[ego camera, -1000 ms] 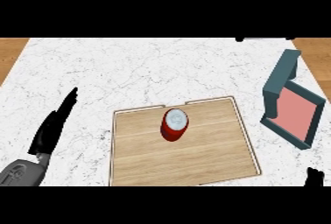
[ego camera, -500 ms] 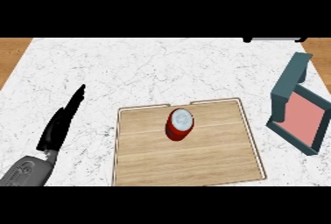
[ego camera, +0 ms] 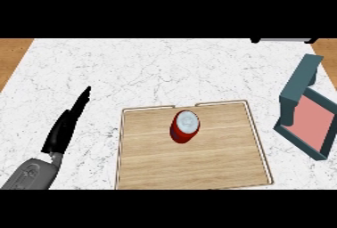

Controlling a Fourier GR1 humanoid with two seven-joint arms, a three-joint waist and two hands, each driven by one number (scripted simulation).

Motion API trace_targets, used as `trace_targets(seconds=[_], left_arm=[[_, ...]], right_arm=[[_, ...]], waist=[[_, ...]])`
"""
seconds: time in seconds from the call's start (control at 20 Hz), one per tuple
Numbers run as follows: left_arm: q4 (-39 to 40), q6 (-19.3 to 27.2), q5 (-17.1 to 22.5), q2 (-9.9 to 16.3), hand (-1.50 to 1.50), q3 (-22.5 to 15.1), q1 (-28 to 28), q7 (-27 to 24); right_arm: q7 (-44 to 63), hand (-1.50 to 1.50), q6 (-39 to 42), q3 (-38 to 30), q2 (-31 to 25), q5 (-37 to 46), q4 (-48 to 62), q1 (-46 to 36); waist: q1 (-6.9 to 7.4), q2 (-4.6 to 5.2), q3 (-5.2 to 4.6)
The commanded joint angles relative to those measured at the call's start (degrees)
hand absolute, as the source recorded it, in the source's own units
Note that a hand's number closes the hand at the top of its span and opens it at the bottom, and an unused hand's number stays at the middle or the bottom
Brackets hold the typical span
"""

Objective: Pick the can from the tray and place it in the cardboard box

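The left robot hand [ego camera: 66, 127] shows at the lower left of the head view, black, on a grey forearm that enters from the lower edge. Its fingers are straight and extended away from the robot; it is released and grasps nothing. It sits over the white marbled worktop [ego camera: 164, 71], not touching any item.

To the right of this hand, near but apart, lies a wooden tray [ego camera: 217, 164] with a low raised rim. A red can [ego camera: 185, 127] with a pale top stands upright on the tray, in the tray's upper middle portion, roughly level with the hand and separated from it by the tray's left rim and a strip of worktop.

Far to the right of the hand, well beyond the tray, sits the box [ego camera: 299, 107]: teal-walled with a pink inner floor, partly cut off by the right edge. It does not touch the tray.

The right robot hand does not appear in the view.
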Motion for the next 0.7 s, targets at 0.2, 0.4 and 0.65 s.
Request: trace_targets(seconds=[0.2, 0.4, 0.65], left_arm=[[-3.0, 0.9, -2.3, -0.9, 0.00, -0.5, -1.2, 3.9], [0.9, -1.6, -1.2, -0.4, 0.00, 2.1, 0.1, -0.4], [1.6, -2.3, -3.2, -2.6, 0.00, 2.4, 0.2, 0.0]], right_arm=[[28.8, -1.50, 11.8, 6.6, 0.1, 18.7, -4.5, -9.6], [42.3, -1.50, 15.4, 8.5, 0.1, 20.3, 2.8, -24.3], [55.9, -1.50, 20.5, 11.0, 0.1, 21.2, 7.0, -38.6]], waist=[[0.18, -0.19, 0.13], [0.02, -0.41, 0.18], [-0.39, -0.70, 0.23]])
